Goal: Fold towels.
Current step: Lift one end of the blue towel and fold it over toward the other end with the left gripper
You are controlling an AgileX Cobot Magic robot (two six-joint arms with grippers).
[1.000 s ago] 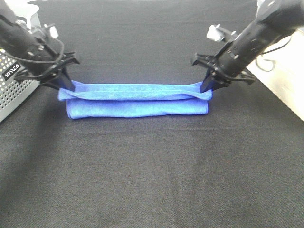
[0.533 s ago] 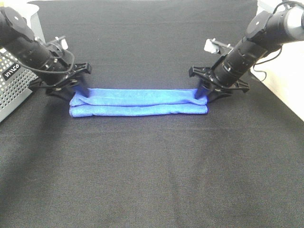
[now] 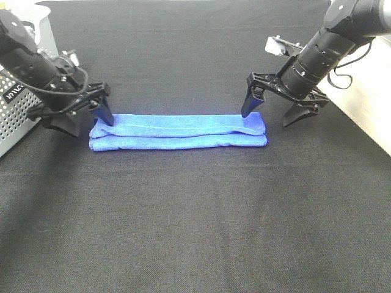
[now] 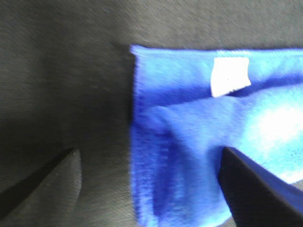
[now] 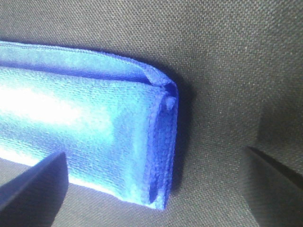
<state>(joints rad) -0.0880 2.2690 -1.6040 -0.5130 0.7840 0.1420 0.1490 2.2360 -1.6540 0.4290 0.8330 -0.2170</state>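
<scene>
Your towel [image 3: 178,131] lies folded into a long, narrow strip, several layers thick, flat on the table. It is bright blue microfiber with a fine, fuzzy nap and darker stitched edges. The folds show as soft, rounded rolls along the long sides. A small white rectangular tag [image 4: 229,75] sits on the top layer near one end, ahead of the left jaws.

The left gripper [image 3: 88,124] stands at that end with its jaws spread wide and nothing in them. One finger is over the towel's end, the other outside it, over bare cloth. The right gripper [image 3: 267,118] is at the opposite end, jaws likewise released. The towel's stitched end lies between its two dark fingers, about midway. Whether any fingertip touches the fabric, you cannot tell.

The table [image 3: 195,220] is covered in black woven cloth with a coarse weave. Beyond the left gripper's outer finger stands a grey perforated basket [image 3: 18,116]. Its contents are out of your sight.
</scene>
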